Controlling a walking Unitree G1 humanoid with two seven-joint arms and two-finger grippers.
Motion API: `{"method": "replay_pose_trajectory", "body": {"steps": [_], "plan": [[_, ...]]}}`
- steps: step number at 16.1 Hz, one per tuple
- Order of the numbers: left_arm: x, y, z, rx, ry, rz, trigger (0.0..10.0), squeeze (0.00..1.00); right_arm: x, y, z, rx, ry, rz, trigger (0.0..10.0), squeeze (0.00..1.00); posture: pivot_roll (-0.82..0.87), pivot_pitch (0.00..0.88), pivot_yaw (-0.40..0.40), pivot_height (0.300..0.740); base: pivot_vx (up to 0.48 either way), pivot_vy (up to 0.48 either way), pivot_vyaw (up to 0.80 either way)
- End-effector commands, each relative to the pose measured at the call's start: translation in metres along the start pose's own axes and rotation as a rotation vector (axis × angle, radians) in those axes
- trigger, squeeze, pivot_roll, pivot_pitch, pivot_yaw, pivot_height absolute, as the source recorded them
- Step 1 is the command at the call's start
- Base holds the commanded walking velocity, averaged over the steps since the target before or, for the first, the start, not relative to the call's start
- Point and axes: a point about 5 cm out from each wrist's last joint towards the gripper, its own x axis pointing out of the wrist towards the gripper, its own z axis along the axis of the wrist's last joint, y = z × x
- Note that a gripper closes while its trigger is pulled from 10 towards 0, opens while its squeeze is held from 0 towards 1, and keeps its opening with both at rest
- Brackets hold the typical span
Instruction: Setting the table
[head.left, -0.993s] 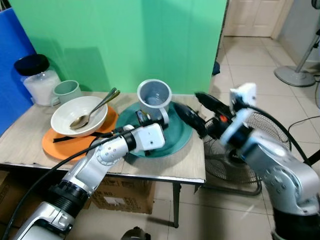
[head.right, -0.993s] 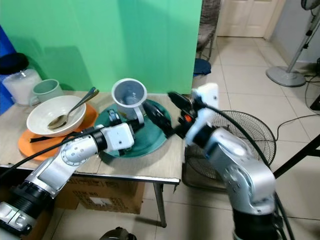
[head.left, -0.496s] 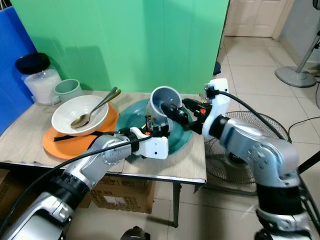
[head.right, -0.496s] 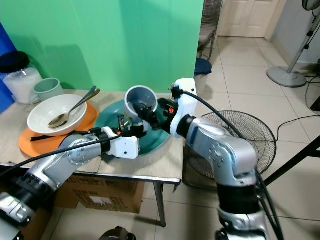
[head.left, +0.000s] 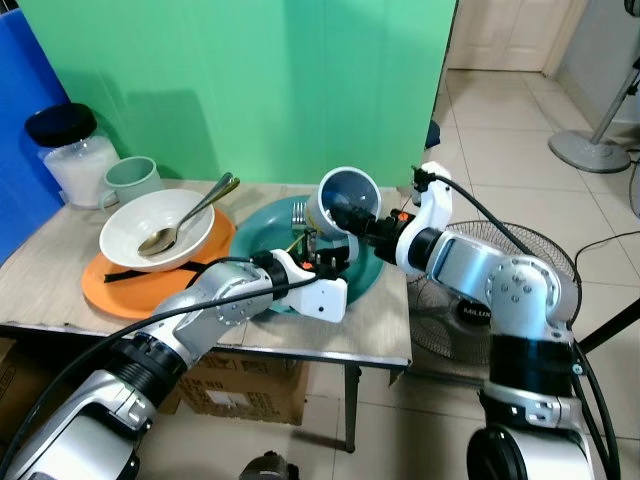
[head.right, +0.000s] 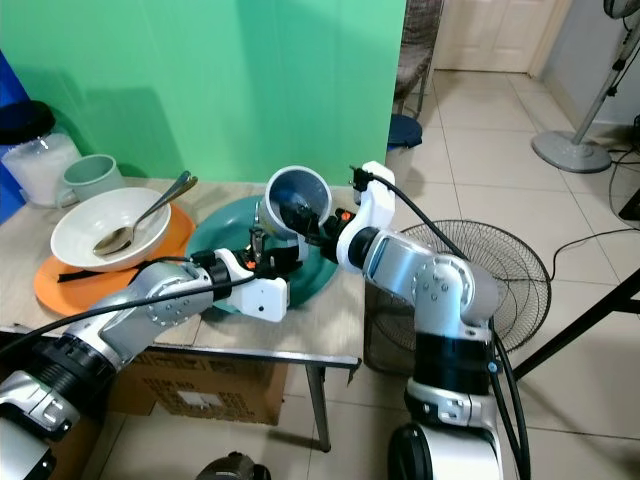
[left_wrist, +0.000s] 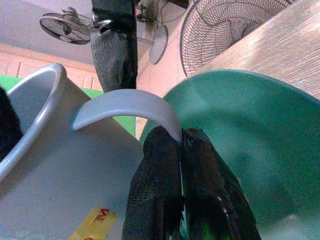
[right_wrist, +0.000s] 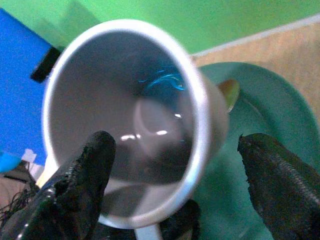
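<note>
A green screen (head.left: 250, 90) is set up behind the wood-topped bench (head.left: 40, 280), with a blue panel (head.left: 15, 140) beside it. Pale floor tiles (head.left: 500, 130) are seen beyond, along with a floor fan (head.left: 500, 300), a cardboard box (head.left: 250, 385) and a door (head.left: 505, 30).

Head stereo pair angled down over the table (head.left: 390, 330); wrist cameras tight on the mug (right_wrist: 140, 120).

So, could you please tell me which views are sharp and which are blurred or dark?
Left and right eye views: evenly lit and sharp, grey mug crisp over the teal plate. Left wrist view: plate rim sharp, dark fingers soft. Right wrist view: mug interior shaded with small glints, near fingers blurred.
</note>
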Motion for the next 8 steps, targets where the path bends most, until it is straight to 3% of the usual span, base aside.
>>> {"method": "replay_pose_trajectory", "body": {"steps": [1,5,8], "plan": [[0.0011,0.0075,-0.0001,0.038,-0.001,0.017,0.0,0.0,0.0006,0.0008,0.0019,0.023,0.016,-0.016,0.0,0.0,0.11,0.0,0.023,0.727,0.0,0.0,0.0],[0.0021,0.0049,0.0001,0.048,-0.012,-0.002,0.0,0.0,0.0001,-0.0017,0.0084,0.085,0.009,-0.066,0.0,0.0,0.11,0.0,0.022,0.727,0.0,0.0,0.0],[0.0022,0.004,-0.0004,0.048,-0.014,-0.006,0.0,0.0,-0.0003,-0.0005,0.0088,0.08,0.011,-0.076,0.0,0.0,0.11,0.0,0.022,0.727,0.0,0.0,0.0]]}}
